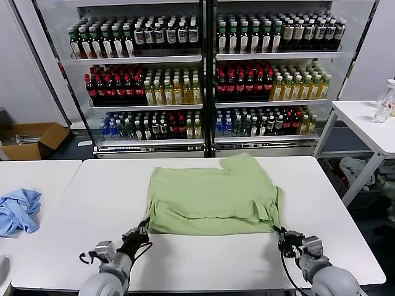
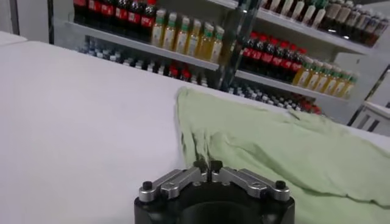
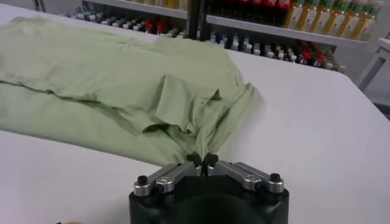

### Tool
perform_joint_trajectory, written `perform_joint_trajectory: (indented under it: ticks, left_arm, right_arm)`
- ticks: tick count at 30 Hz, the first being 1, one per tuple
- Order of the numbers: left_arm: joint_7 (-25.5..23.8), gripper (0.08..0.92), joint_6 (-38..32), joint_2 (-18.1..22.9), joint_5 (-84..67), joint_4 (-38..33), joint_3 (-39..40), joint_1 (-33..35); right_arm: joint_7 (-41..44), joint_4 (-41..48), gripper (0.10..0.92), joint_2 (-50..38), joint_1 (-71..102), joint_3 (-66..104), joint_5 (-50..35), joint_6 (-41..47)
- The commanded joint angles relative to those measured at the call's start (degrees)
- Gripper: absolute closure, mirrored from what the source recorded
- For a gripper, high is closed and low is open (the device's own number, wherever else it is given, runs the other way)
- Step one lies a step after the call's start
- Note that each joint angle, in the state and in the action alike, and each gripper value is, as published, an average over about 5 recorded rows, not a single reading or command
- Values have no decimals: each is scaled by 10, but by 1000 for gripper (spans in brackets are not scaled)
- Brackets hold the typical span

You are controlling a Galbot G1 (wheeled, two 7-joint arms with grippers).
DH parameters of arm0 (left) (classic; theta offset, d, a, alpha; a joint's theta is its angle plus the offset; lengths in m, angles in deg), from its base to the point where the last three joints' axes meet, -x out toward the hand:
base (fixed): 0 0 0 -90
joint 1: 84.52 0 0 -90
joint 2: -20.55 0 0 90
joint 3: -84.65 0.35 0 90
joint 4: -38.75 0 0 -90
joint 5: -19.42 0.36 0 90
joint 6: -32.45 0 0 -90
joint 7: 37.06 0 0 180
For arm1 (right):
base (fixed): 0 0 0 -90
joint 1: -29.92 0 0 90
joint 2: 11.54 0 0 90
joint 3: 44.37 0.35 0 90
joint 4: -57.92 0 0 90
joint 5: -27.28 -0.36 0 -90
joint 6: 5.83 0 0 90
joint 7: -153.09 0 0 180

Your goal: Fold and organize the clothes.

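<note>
Light green shirt (image 1: 213,194) lies folded into a rough rectangle on the white table (image 1: 74,228), centred and running from the far edge towards the near edge, one flap sticking out at the far side. Left gripper (image 1: 143,229) sits at the shirt's near-left corner, fingers closed, pinching the fabric edge; in the left wrist view the gripper (image 2: 208,166) meets the cloth (image 2: 274,146) at its tips. Right gripper (image 1: 279,233) is at the near-right corner, clamped on the bunched hem; right wrist view shows the gripper (image 3: 202,160) closed on the shirt (image 3: 122,79) corner. Blue cloth (image 1: 17,209) rests on the side table (image 1: 37,172) to the left. Drink shelves (image 1: 203,74) stand behind.
</note>
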Motion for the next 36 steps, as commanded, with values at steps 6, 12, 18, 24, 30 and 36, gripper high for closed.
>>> perform_joint_trajectory:
  ticks: [6,12,18,24,30,36]
  left_arm:
    - [7,899,-2,-6,-16,-176,-90,253]
    - [6,906,4,-2,13,-201,-98,297]
    - [-19,855,18,-19,44,-212,-146,258]
    - [-11,687,22,-65,-16,-190,-208,177]
    - [17,514,31,-108,-33,-82,-144,32]
    - [59,341,41,-103,-6,36,-37,-125]
  right_arm:
    - [-15,-168,893,32,259,127,82,-25]
    - [-23,-189,889,50,267,118,139,-32]
    - [-19,-209,776,35,208,126,118,-58]
    - [-33,-168,612,15,67,98,37,-47]
    - [-57,8,438,35,-217,-80,-1,-6]
    - [-67,174,267,97,-417,-197,-3,23]
